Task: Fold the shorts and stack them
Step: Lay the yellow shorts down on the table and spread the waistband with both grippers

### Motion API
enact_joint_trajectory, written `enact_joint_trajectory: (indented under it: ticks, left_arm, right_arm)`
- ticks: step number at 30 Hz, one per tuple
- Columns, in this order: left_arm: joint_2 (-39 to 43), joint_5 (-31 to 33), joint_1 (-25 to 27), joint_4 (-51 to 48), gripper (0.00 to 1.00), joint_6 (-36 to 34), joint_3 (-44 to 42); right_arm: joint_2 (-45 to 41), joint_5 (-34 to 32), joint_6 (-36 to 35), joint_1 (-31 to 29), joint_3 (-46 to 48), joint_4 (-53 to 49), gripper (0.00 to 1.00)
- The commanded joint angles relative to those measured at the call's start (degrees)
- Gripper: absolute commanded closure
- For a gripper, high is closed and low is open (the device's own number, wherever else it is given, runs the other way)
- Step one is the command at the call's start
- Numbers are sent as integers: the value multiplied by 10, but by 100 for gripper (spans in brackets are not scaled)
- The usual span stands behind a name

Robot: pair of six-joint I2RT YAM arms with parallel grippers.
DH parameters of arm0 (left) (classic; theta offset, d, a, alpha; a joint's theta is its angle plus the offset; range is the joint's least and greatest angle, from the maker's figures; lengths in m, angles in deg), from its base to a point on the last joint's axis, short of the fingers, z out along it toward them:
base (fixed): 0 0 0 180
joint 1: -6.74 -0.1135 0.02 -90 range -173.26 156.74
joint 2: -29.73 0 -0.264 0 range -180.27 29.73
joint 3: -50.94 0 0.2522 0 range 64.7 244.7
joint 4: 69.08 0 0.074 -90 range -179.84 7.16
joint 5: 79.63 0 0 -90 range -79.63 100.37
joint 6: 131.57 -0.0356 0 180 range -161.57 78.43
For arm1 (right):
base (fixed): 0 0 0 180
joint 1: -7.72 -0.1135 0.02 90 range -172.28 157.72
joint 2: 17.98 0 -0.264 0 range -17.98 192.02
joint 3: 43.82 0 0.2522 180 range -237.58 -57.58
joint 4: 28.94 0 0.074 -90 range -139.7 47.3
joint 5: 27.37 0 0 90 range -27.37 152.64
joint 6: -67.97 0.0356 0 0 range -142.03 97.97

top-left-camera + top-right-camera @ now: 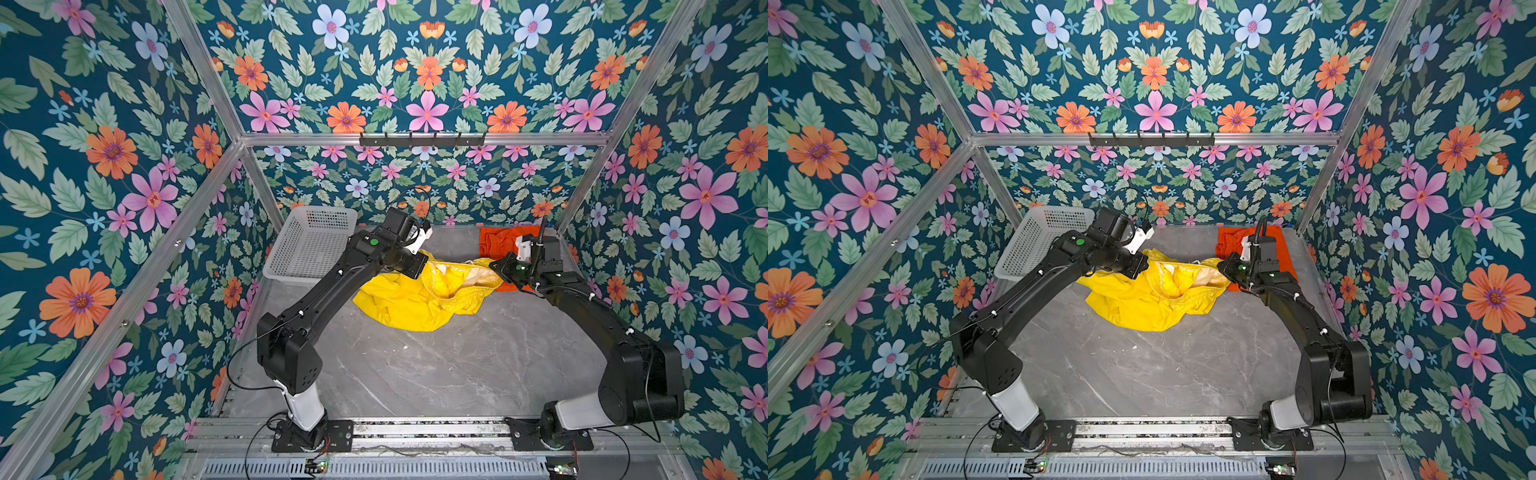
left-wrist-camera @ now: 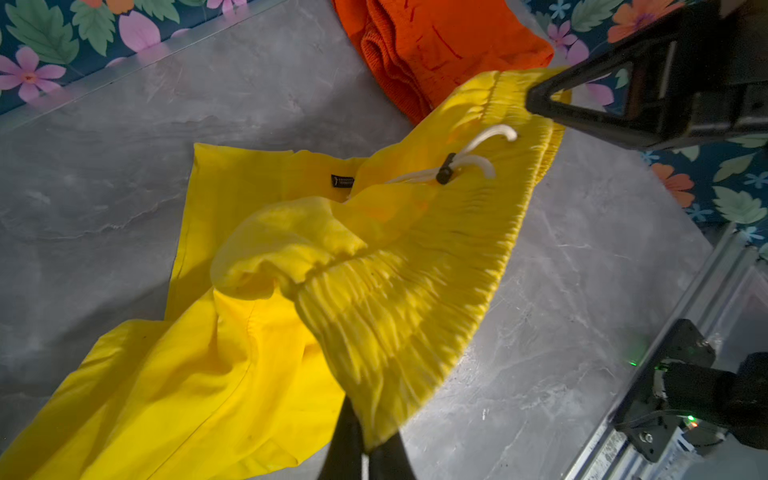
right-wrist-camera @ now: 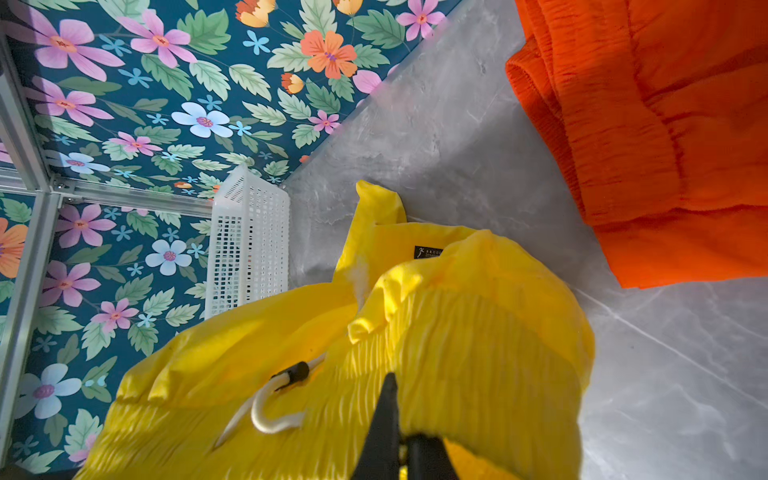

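Observation:
The yellow shorts (image 1: 399,303) (image 1: 1133,303) hang by their elastic waistband, which is stretched between my two grippers above the grey table, while the legs drape onto it. My left gripper (image 2: 368,449) is shut on one end of the waistband (image 2: 395,332). At the other end my right gripper (image 3: 401,440) (image 2: 540,102) is shut on the band. The whitish drawstring (image 2: 478,158) (image 3: 270,411) dangles from the waistband. The orange shorts (image 1: 494,243) (image 1: 1231,239) (image 3: 665,145) lie folded at the back right corner, partly hidden behind my right wrist.
A white perforated basket (image 1: 311,245) (image 1: 1038,245) (image 3: 249,249) stands at the back left, close behind my left wrist. Floral walls with aluminium posts close in the grey marble table (image 1: 457,365) on three sides. A black hook rail (image 1: 422,140) runs across the back wall.

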Motion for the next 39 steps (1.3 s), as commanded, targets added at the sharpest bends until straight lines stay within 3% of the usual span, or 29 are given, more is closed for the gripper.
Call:
enact_joint_trajectory:
  ticks: [1,3,5,10,15,18,20,26,35,37,39]
  left_arm:
    - [5,-39,-1,25,100,28,-12]
    - [-1,-58,-1,38,100,42,-21]
    - [-9,-73,-1,51,100,55,-24]
    - [-34,-100,-1,61,100,81,-4]
    - [-59,-114,-1,45,100,124,22]
    - [-69,-117,-1,30,100,143,33]
    - [-72,-119,-1,26,100,151,34]
    - [-68,-133,-1,30,100,162,24]
    - [-59,-157,-1,42,100,172,12]
    - [-54,-159,-1,45,100,172,10]
    - [-47,-162,-5,52,95,173,7]
  right_arm:
    - [-6,11,-44,2,-8,-9,80]
    - [-33,-2,-70,0,1,-14,62]
    - [-81,-44,-105,-8,17,-28,52]
    - [-223,-172,-216,-112,90,-35,48]
    - [-279,-185,-286,-246,206,113,46]
    - [-236,-242,-315,-331,212,159,45]
    - [-193,-251,-304,-357,197,180,44]
    - [-81,-303,-252,-368,177,283,41]
    - [50,-384,-224,-367,103,328,40]
    - [64,-395,-229,-367,96,332,47]
    - [64,-383,-243,-363,98,335,61]
